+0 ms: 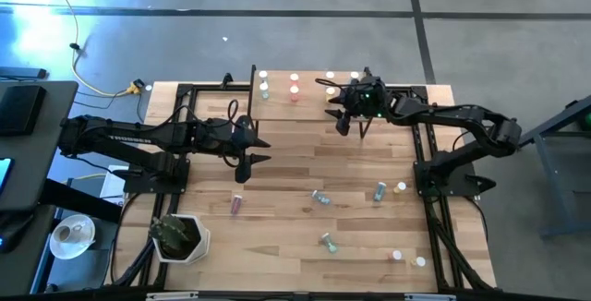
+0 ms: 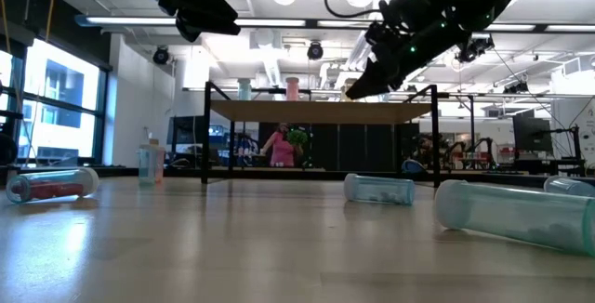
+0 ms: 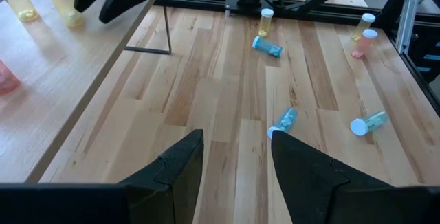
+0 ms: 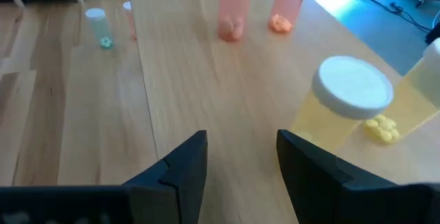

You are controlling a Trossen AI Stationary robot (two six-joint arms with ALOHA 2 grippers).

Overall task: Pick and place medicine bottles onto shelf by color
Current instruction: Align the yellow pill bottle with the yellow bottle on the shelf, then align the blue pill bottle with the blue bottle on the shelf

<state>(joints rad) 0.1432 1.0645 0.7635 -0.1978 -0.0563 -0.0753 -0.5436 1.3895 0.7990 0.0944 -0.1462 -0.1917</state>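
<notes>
The right gripper [image 1: 343,122] is being held over the shelf [image 1: 277,107] at twelve o'clock, fingers spread and empty, beside a yellow bottle [image 4: 347,107]. Judged between placements; a loose bottle [image 1: 379,191] at five o'clock is needing fetching next.

Light butcher-block surface [image 1: 286,167] in a black frame. Small raised shelf [image 1: 309,105] on thin black legs at far edge, carrying upright bottles: teal pair [image 1: 263,86], pink pair [image 1: 295,86], yellow ones [image 1: 330,84]. Scattered on surface: pink bottle [image 1: 236,203] lying near left side, teal bottles [image 1: 320,197] lying mid-right and toward the near edge [image 1: 327,241], yellow one [image 1: 400,187] by right frame, two more [image 1: 407,258] near right corner. Potted plant [image 1: 178,236] at near left corner.
</notes>
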